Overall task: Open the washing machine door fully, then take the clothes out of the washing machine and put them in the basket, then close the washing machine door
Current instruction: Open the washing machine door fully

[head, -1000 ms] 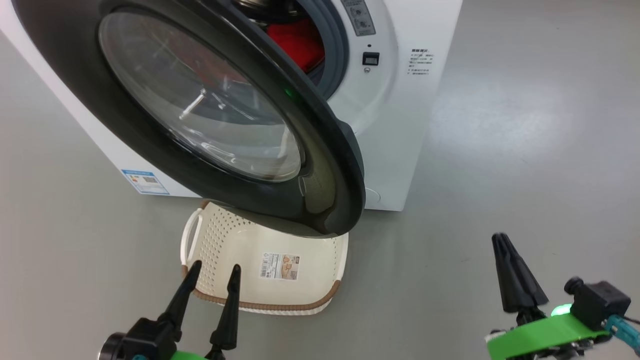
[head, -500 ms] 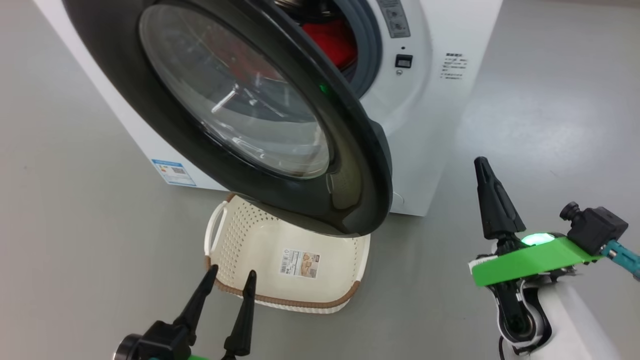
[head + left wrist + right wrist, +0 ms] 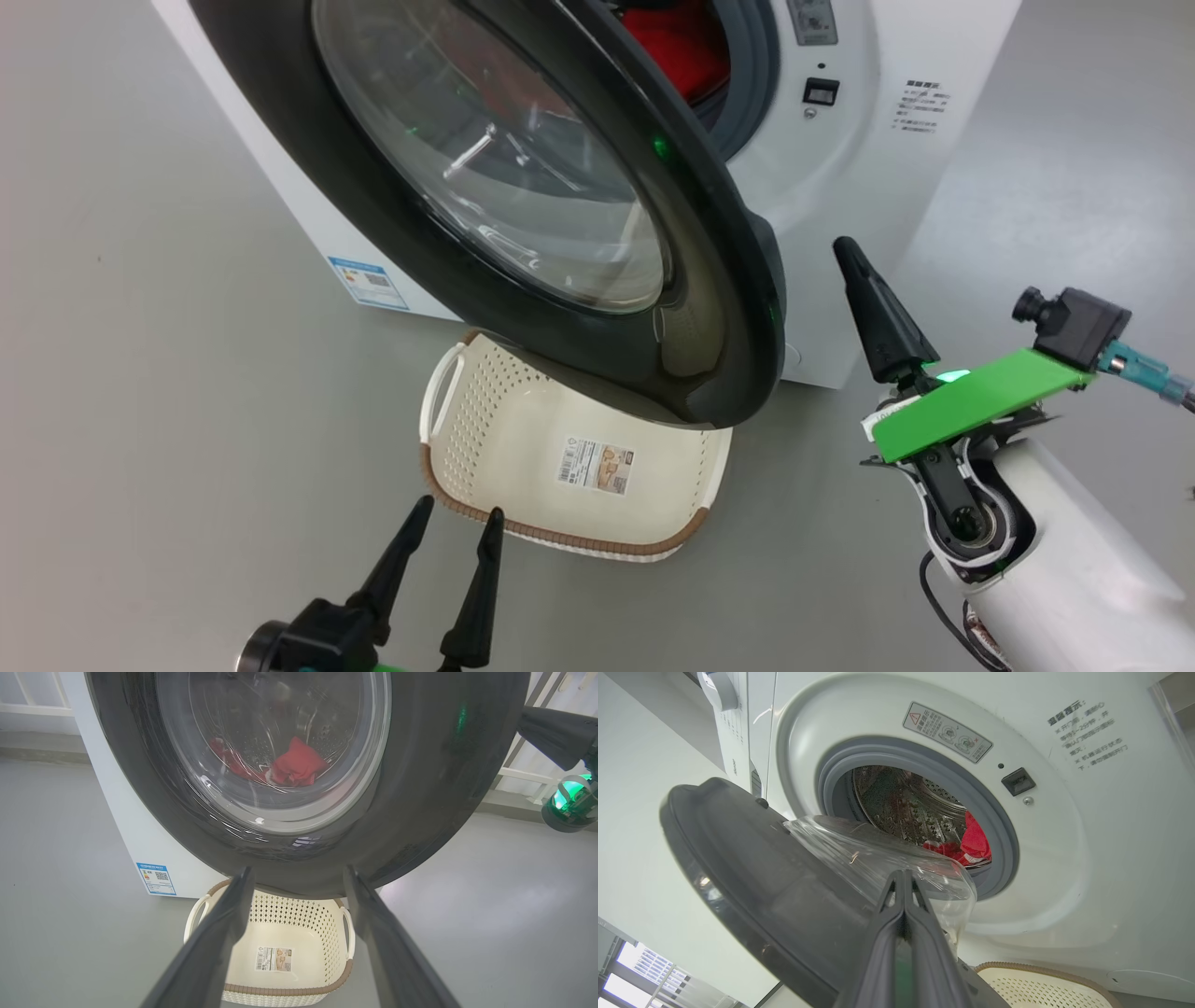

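Grey glossy floor (image 3: 140, 392), bare room. Big white front-loading washing machine (image 3: 943, 187) sits upper right of head view, its large round black-rimmed glass door (image 3: 738, 308) swung part-open across centre frame.

Just changed: the right gripper (image 3: 848, 250) has climbed from lower right to mid-right, now just beside the door's free edge, not touching, & its two dark fingers are still pressed together. Head cam shifted too. Looks like prep to nudge the door wider; step 1 isn't done.

Bright red fabric clothes (image 3: 686, 47) lie inside the opening, top centre. Cream perforated plastic basket (image 3: 523, 448) sits on floor under the door's lower rim. Low centre-left, the left gripper (image 3: 459, 511) is spread, holding nothing, near the basket's front rim.

Room: open floor right of door. The door overhangs the basket, so the drop path is tight.
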Robot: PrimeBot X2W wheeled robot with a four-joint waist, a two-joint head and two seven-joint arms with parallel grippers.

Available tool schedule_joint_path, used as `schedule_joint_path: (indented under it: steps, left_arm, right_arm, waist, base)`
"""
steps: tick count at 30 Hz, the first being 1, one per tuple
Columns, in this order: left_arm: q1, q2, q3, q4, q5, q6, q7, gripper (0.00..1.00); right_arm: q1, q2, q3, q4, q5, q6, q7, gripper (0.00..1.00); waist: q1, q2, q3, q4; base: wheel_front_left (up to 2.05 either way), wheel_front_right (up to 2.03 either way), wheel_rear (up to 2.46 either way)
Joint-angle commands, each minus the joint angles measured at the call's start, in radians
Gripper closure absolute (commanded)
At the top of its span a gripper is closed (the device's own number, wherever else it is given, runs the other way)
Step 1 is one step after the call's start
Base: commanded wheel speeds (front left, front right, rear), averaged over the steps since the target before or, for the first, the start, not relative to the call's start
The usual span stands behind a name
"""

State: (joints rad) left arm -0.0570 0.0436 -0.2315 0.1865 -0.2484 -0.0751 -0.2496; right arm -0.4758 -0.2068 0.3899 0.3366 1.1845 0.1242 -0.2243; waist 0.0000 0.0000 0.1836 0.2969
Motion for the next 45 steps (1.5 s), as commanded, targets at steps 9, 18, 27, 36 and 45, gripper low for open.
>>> schedule_joint_path:
  steps: [9, 18, 27, 36, 45]
  left_arm:
    - [-0.038, 0.007, 0.002, -0.031, -0.018, 0.017, -0.012, 0.00]
    - [-0.040, 0.007, -0.012, -0.038, -0.026, 0.020, -0.012, 0.00]
    - [-0.029, 0.007, -0.024, -0.051, -0.030, 0.024, -0.012, 0.00]
    - [-0.005, 0.007, -0.027, -0.048, -0.025, 0.032, -0.012, 0.00]
    - [0.026, 0.007, -0.021, -0.052, -0.021, 0.043, -0.012, 0.00]
  right_arm:
    - [-0.095, -0.103, 0.143, -0.057, 0.243, 0.007, 0.124, 1.00]
    - [-0.120, -0.144, 0.196, -0.085, 0.361, 0.007, 0.255, 1.00]
    - [-0.081, -0.153, 0.228, -0.136, 0.423, 0.007, 0.378, 1.00]
    - [-0.038, -0.135, 0.255, -0.162, 0.416, 0.007, 0.440, 1.00]
    - [0.010, -0.104, 0.269, -0.180, 0.414, 0.007, 0.472, 1.00]
  waist:
    - [0.0000, 0.0000, 0.022, 0.029]
    - [0.0000, 0.0000, 0.019, 0.045]
    - [0.0000, 0.0000, -0.002, 0.069]
    - [0.0000, 0.0000, -0.036, 0.113]
    - [0.0000, 0.0000, -0.075, 0.196]
  base:
    - [0.00, 0.00, 0.00]
    - [0.00, 0.00, 0.00]
    - [0.00, 0.00, 0.00]
    - [0.00, 0.00, 0.00]
    - [0.00, 0.00, 0.00]
